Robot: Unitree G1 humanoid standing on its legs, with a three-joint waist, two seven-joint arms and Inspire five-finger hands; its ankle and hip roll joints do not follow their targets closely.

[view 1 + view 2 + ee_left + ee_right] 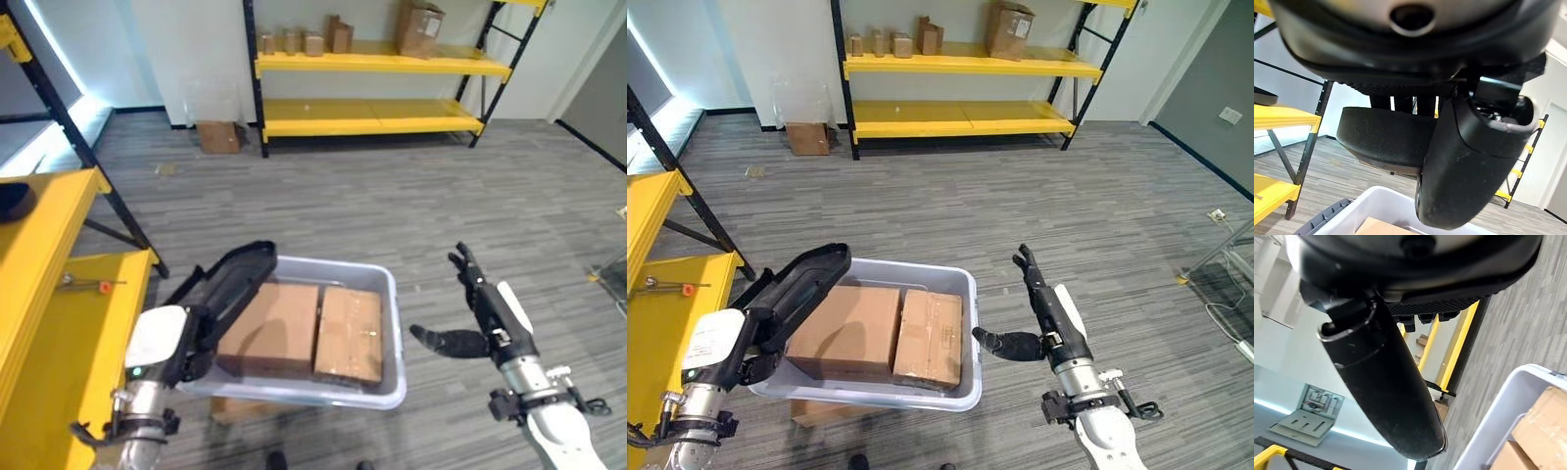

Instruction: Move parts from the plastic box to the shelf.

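Plastic box: a pale grey-white tub (pixel 390 294) sits low in front of the robot on the grey carpet, between the two arms, its rim showing in both wrist views.
Parts: two brown cardboard boxes lie flat side by side inside the tub, the larger one (pixel 271 327) on the robot's left, the narrower one (pixel 350 333) touching it on the right.
Left hand: the dark left hand (pixel 227 284) reaches over the tub's left rim above the larger carton, fingers straight and together, holding a black tray-like part; whether they touch the carton cannot be told.
Right hand: the right hand (pixel 480 294) hangs in the air to the right of the tub, apart from it, fingers straight and pointing away from the robot, thumb stuck out toward the tub, nothing in its grasp.
Near shelf: a yellow shelf (pixel 59 323) on a black frame stands at the robot's left, just beside the tub, with a small red-tipped tool (pixel 93 285) on its lower board.
Far shelf: a second yellow rack (pixel 372 64) stands against the far wall, several cardboard boxes (pixel 419 27) on its upper board.
Floor: one more carton (pixel 218 136) rests by the far rack's left post.
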